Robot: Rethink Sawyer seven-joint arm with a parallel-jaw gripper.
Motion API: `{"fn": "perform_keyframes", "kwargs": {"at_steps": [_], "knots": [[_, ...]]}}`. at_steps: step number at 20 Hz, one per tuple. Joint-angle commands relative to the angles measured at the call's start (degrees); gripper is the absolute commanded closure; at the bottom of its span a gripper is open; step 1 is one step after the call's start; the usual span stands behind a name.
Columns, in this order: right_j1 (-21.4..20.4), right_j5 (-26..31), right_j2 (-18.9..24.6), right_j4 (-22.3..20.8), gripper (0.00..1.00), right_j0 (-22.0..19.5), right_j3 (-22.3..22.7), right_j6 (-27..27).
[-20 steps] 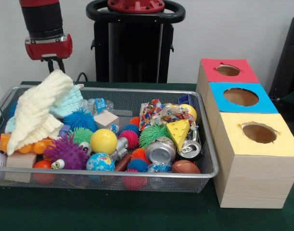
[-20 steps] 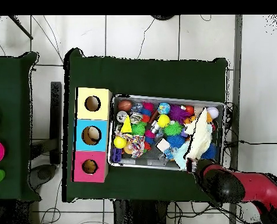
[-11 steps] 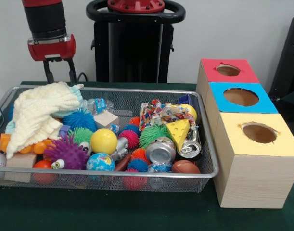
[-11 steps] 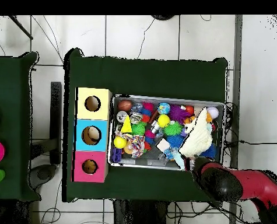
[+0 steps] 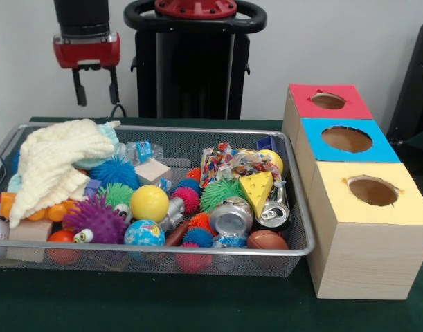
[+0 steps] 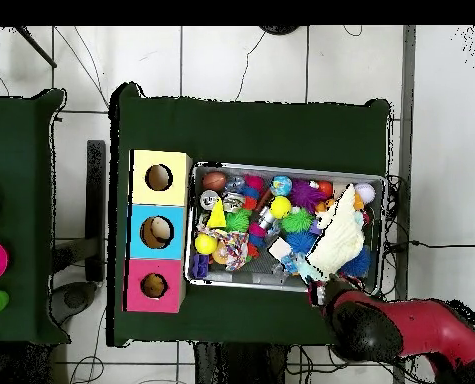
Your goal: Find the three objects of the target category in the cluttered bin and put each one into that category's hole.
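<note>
Bin [image 5: 294, 207] clutter is what I have to sort through, and it lies below my end effector [image 5: 95, 86], which hangs empty above the far rim with its two fingers spread apart and nothing between them. Directly beneath me the cream knitted cloth [image 5: 55, 162] is draped over the toys at that end, so whatever lies under it is hidden from me; I judge it needs shifting before I can search that corner properly. Further off from me, toward the other end, the yellow ball [image 5: 149, 202], the cheese wedge [image 5: 257, 189] and the crushed can [image 5: 231, 215] sit in plain sight among spiky balls. Beyond them, beside the bin on the counter [image 5: 163, 304], stand the three boxes, their red hole [image 5: 328, 101], blue hole [image 5: 346, 139] and yellow hole [image 5: 372, 191] facing up so I can drop things straight in. Which category is wanted I cannot tell.
</note>
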Motion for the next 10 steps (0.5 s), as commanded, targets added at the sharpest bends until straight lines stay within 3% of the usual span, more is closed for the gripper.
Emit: {"fn": "perform_keyframes", "kwargs": {"at_steps": [1, 5, 10], "knots": [[-7.4, -7.2, -5.4, -0.1, 0.00, 4.4, 11.7, 10.0], [-7.0, -11.4, -10.9, -2.1, 0.00, 8.1, 13.1, 13.2], [-3.2, -19.2, -21.1, -4.8, 0.00, 14.0, 12.4, 15.4]]}}
